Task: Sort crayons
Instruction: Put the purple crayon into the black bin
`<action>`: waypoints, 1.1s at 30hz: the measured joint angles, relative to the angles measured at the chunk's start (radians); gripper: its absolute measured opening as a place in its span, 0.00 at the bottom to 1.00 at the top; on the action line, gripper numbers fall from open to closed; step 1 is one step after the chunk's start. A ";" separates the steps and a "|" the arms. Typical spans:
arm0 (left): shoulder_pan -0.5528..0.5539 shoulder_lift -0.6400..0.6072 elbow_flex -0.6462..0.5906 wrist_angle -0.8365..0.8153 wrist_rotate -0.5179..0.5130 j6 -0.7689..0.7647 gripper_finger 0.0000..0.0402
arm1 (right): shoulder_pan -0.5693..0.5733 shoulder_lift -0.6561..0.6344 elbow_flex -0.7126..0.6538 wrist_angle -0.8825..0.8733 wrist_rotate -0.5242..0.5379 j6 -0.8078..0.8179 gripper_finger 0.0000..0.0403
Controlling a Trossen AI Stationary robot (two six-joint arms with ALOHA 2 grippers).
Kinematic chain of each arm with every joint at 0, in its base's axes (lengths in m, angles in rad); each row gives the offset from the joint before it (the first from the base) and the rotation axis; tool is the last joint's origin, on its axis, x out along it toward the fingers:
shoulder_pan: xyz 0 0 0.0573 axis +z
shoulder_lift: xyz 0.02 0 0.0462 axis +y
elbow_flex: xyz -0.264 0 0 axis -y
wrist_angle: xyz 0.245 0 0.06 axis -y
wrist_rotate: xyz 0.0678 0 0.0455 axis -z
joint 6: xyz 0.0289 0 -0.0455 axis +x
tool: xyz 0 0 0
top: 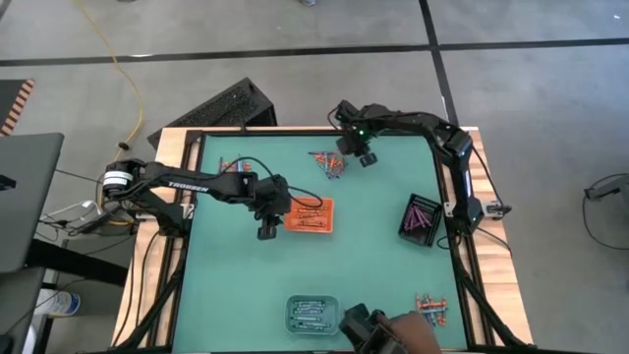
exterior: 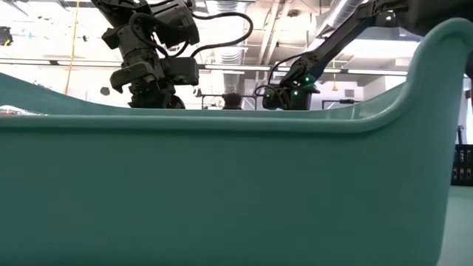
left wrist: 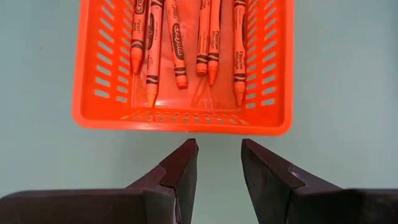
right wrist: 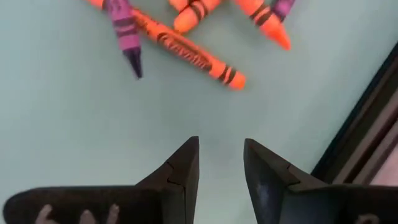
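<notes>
Both grippers stand apart-fingered with nothing between them. On the left arm, the left gripper [left wrist: 217, 165] hangs just off the near edge of the orange tray [left wrist: 180, 121], its two dark fingers [left wrist: 180, 168] parted over bare green mat and touching neither the tray nor anything in it. Inside that slotted tray lie several orange crayons [left wrist: 177, 46], roughly side by side with their tips toward the gripper. From above, the same gripper [top: 266, 230] sits just left of the tray [top: 329, 224], near the middle of the table.

At the far edge of the mat the right gripper [right wrist: 221, 165] is released too, fingers spread over empty mat beside a loose pile of crayons [top: 332, 163]. Its wrist view shows a long orange crayon [right wrist: 193, 56] lying at a slant, a purple crayon [right wrist: 127, 34] beside it, and more orange ones cut off by the frame. The gripper touches none of them.

Farther out, a black tray [top: 421, 218] with purple-magenta crayons lies toward the right side of the green mat [top: 236, 285]. A teal-green tray [top: 313, 315] with blue-grey crayons sits at the near edge, and a small loose heap of crayons [top: 432, 307] lies near the right front corner. A person's hand [top: 408, 332] reaches in at that near edge between the teal-green tray and the heap.
</notes>
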 joint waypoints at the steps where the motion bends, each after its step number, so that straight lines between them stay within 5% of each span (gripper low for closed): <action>1: 0.000 0.000 0.000 -0.001 0.000 0.000 0.28 | 0.003 -0.006 0.000 -0.022 0.000 0.015 0.31; 20: -0.002 0.000 0.000 -0.004 -0.004 0.010 0.28 | 0.186 -0.040 0.000 -0.067 -0.011 0.123 0.31; 33: -0.015 0.000 0.000 -0.004 -0.011 0.020 0.28 | 0.180 -0.040 -0.002 0.007 -0.127 0.201 0.31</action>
